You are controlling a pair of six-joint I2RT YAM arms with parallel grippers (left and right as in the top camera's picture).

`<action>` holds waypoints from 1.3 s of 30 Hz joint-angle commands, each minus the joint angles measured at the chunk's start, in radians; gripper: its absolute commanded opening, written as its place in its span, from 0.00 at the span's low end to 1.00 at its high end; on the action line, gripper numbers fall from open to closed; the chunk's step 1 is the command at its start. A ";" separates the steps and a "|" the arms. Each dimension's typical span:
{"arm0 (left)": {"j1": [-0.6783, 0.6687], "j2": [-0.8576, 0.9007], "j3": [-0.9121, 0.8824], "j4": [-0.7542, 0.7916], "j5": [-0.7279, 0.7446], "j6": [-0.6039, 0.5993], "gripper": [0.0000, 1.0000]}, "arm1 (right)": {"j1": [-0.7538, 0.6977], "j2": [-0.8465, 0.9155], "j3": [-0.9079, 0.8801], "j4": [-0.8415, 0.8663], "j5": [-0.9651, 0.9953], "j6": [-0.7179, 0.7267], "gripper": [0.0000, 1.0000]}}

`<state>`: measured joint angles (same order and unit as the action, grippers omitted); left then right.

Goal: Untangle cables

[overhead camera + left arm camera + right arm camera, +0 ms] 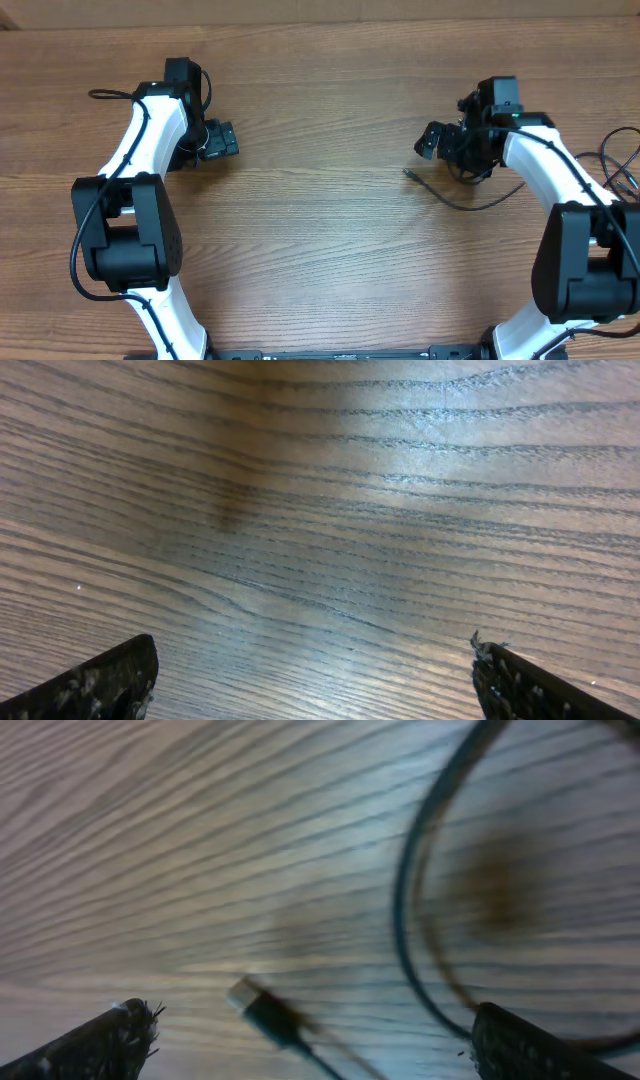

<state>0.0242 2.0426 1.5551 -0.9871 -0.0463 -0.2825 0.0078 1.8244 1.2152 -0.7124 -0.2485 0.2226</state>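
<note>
Approach step: right gripper point(310, 1022) wide open, empty, over cable point(405, 920) — next, close on cable; left gripper point(315, 660) wide open, empty.

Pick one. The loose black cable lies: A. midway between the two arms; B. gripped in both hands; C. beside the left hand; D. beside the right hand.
D: the cable lies right by the open right hand, and its plug end shows between that hand's fingers in the right wrist view.
</note>
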 commanded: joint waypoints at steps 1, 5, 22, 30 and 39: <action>0.002 0.003 -0.002 0.001 -0.009 -0.010 1.00 | -0.002 0.007 -0.028 0.036 0.095 0.042 1.00; 0.002 0.003 -0.002 0.001 -0.009 -0.010 1.00 | -0.002 0.011 -0.040 0.094 0.107 0.038 0.99; 0.002 0.003 -0.002 0.001 -0.009 -0.010 0.99 | -0.001 0.101 -0.145 0.312 0.090 0.035 0.59; 0.002 0.003 -0.002 0.001 -0.009 -0.010 0.99 | -0.002 0.106 -0.129 0.348 0.092 0.035 0.04; 0.002 0.003 -0.002 0.001 -0.009 -0.010 1.00 | -0.005 0.076 0.153 0.291 0.225 0.018 0.04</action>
<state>0.0242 2.0426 1.5551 -0.9871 -0.0463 -0.2829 0.0063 1.9236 1.2125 -0.4274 -0.1226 0.2611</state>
